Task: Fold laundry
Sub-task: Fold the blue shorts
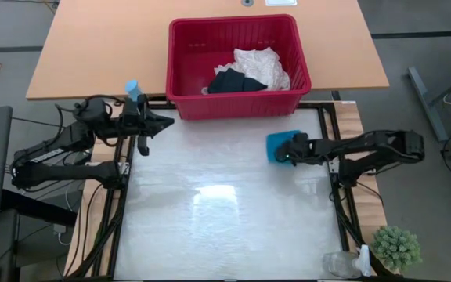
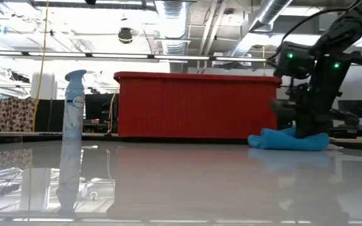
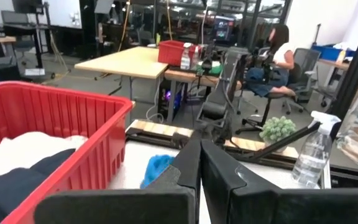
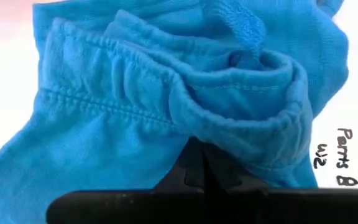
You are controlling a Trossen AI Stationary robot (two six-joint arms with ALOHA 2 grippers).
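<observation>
A: Where does the laundry stand at this moment?

B: The turquoise garment lies folded into a small packet on the desk, near its right edge and just in front of the red basket. The cream cloth and the dark garment lie together inside that basket.

A: And the right claw?

B: It is down on the turquoise garment with its jaws clenched. The right wrist view shows the closed fingertips tucked under a gathered hem, pressing into the fabric. Whether cloth is actually pinched between them I cannot tell; it may only be pushing on the pile.

A: The left claw?

B: Clenched too, holding nothing, hovering at the desk's left edge near the spray bottle.

A: So what does the step call for?

B: I judge it is moving this small folded piece aside, toward the desk's back right corner. A good move takes the whole packet, not one layer at the hem, and draws it across the desk so the folds stay in. The fabric looks thin and stretchy, so it will likely drag and roll rather than slide cleanly.

A: Risks?

B: Catching only one layer, or dragging it off the right edge.
</observation>
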